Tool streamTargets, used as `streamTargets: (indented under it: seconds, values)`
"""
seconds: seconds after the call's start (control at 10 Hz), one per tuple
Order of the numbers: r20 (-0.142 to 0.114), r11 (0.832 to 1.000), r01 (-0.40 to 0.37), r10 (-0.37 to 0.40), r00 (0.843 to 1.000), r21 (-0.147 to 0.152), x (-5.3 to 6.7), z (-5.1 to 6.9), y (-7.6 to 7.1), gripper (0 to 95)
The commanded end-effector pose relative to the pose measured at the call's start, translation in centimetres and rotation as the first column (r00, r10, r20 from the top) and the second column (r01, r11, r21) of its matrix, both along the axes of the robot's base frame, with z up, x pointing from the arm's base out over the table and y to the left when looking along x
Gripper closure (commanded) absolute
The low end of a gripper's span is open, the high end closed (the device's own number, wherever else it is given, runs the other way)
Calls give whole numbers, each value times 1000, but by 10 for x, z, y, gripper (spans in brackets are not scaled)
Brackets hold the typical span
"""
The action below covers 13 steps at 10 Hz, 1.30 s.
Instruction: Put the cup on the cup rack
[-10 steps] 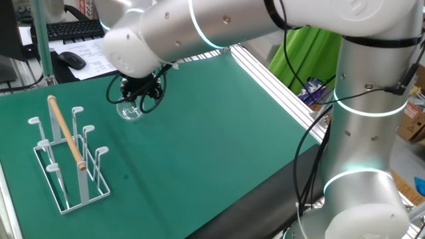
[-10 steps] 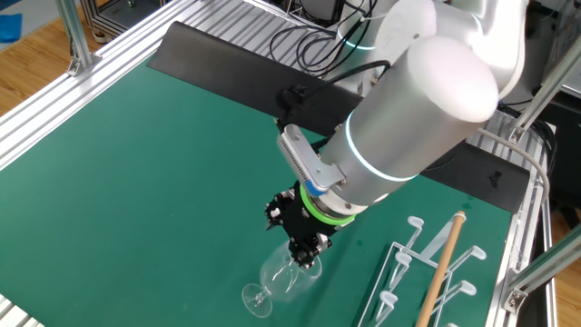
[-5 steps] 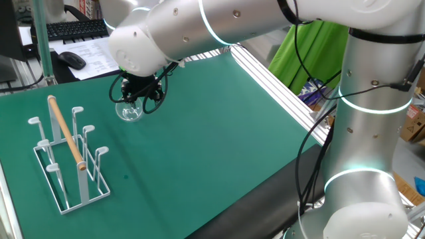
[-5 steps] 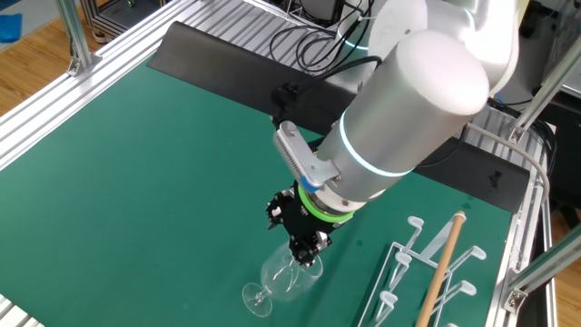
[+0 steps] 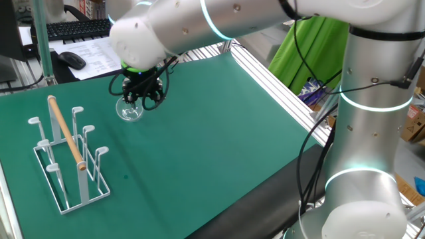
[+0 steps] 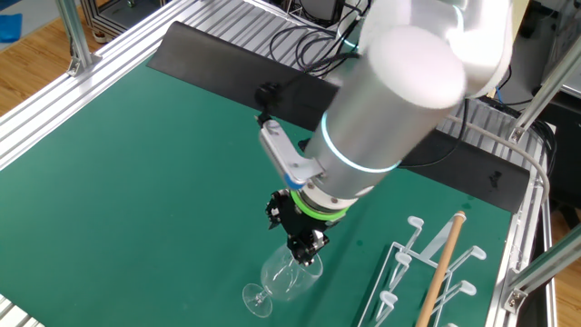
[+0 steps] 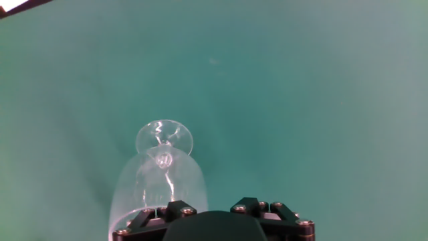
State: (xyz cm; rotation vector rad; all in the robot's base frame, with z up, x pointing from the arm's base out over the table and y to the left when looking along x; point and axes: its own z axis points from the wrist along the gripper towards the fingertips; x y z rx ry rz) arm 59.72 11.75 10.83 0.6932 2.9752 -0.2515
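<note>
Standing upright on the green mat, directly under the claw: the cup, rim end beneath the fingers, stem and foot pointing down. The jaws are about half open; cannot tell from any of the 3 views whether they are already touching glass. Well off to one side of the claw: the cup rack, pegs bare. Likely risks: rounded bowl tipping or squirting out under an off-centre pinch; thin clear glass cracking under a hard squeeze; slipping once lifted.
</note>
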Motion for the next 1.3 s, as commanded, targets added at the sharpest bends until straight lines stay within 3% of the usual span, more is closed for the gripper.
streamTargets:
  seconds: [0.1,0.6,0.7,0.8,1.3]
  values:
    - [-2,1000,5,-5,1000,9,0,-4,0,380]
    - [-1,1000,17,-17,1000,25,-5,-15,-2,380]
    - [-7,1000,18,-18,1000,23,-5,-16,-2,380]
    - [-29,999,26,-25,999,27,-6,-14,0,380]
    - [-68,993,69,-63,996,93,-8,-10,1,380]
